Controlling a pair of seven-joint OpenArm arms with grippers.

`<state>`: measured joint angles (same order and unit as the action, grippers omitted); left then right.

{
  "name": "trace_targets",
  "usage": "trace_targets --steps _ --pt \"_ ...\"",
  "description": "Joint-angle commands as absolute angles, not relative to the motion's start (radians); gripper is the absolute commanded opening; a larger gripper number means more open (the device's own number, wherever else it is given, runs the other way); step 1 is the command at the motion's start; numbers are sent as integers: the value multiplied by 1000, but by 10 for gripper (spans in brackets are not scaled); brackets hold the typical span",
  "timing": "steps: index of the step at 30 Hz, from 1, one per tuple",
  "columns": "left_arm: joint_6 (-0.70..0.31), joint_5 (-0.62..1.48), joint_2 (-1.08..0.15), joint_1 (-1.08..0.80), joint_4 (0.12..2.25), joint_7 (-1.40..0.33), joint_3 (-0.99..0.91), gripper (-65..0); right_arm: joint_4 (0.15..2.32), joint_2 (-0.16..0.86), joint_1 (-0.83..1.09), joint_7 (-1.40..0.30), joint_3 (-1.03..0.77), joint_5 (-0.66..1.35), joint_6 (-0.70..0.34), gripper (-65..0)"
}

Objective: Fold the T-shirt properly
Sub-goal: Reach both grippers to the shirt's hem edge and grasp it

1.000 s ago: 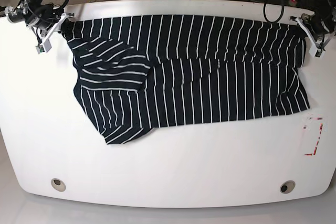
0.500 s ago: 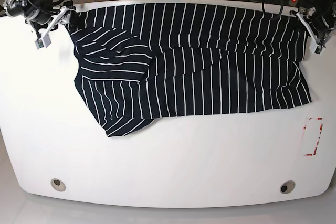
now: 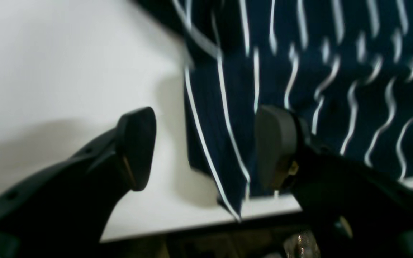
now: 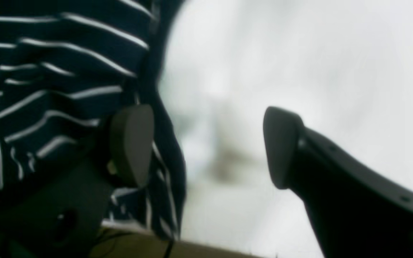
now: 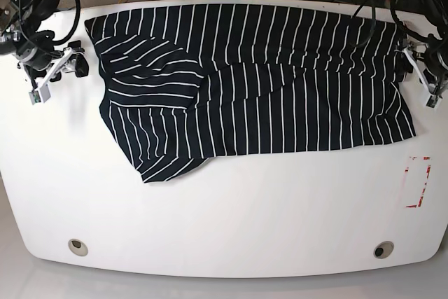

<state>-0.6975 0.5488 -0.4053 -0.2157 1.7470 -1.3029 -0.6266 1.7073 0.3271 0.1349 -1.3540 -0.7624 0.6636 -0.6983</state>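
Hovering both pincers off the shirt's two short ends, jaws apart, gripping nothing.

I see the right pincer (image 5: 38,78) just off the left end, T-shirt (image 5: 259,82) spread flat on the surface (image 5: 224,222), long axis across, far edge at the rim; left pincer (image 5: 427,75) flanks the other end. Neither arm is nearer.

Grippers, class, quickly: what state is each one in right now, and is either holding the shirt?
Left gripper: open, fingers apart beside the T-shirt edge, holding nothing.
Right gripper: open, holding nothing, its fingers in the air clear of the cloth.
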Motion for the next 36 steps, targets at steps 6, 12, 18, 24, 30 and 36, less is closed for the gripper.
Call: trace_targets --steps 6,12,18,24,30,36 --pt "-698 545 -427 -1 1693 -1288 -576 -257 1514 346 -145 -1271 -605 456 -698 -208" --pt "-698 547 -427 148 1483 -1170 -489 -257 1276 348 -331 -1145 -473 351 -698 -208" --pt "-698 547 -427 217 1323 -1040 -455 -257 1032 349 -484 -992 -412 289 -698 -208" --pt "-698 545 -433 265 1164 -929 -400 -258 773 375 -607 -808 -315 278 -698 -208" --pt "-698 519 -432 268 1132 -912 -390 -258 573 375 -665 -628 -266 275 -698 -208" --pt "-698 456 -427 266 1158 -912 -394 -258 506 351 -662 -536 -193 280 -698 -220"
